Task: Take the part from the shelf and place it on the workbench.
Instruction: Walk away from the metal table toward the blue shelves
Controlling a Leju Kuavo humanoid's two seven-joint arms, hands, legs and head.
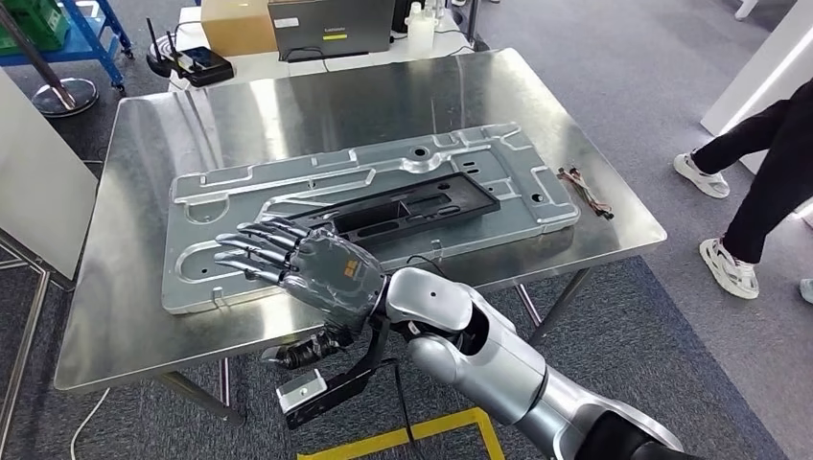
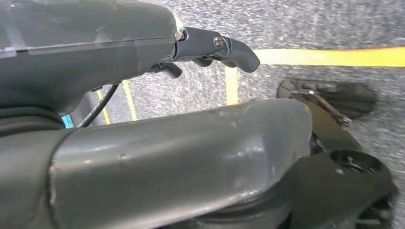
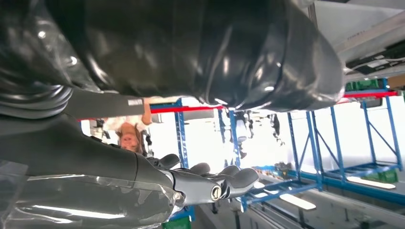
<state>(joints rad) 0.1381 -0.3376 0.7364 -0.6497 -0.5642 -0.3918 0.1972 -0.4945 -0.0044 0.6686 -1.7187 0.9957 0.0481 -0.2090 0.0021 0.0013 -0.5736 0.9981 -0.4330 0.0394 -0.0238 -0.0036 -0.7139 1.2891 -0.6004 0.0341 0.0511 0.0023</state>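
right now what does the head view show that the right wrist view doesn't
Head view alone: the steel workbench, the large silver part lying flat on it with a black panel on top, a small cable bundle at the bench's far right, and a person's legs. Right wrist view alone: bright background. Both share the right hand, fingers apart, holding nothing.

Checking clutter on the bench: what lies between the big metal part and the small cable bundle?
Bare steel workbench between the part and the cable bundle, per the head view.
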